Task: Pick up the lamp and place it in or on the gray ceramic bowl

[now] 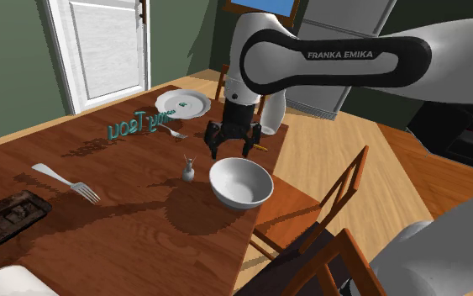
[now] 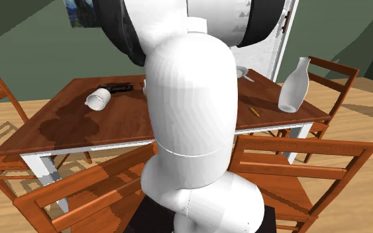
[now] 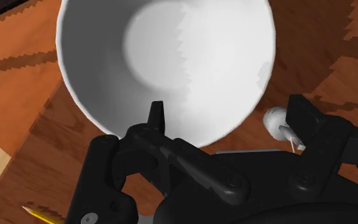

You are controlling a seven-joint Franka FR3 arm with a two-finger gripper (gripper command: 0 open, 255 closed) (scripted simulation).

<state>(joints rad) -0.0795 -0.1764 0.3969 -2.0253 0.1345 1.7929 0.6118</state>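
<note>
Nearest the shoulder camera, a white mug [image 1: 6,282] is cut off at the near corner of the brown wooden table [image 1: 134,214]. Beside it a dark flat tray [image 1: 7,219] is laid along the edge at the shoulder view's left, and a silver fork [image 1: 68,182] is seen further in. Teal raised lettering [image 1: 136,126] and a round white plate [image 1: 182,103] are placed toward the far edge. A small pale lamp with a thin neck [image 1: 189,171] is stood on the table, just beside the plain white round bowl [image 1: 243,187], which is set at the edge on that view's right. The all-black gripper [image 1: 232,153] is held above the table just behind the bowl, its fingers spread apart and nothing clasped between them. A yellow pencil [image 1: 261,147] is laid by the same edge.
</note>
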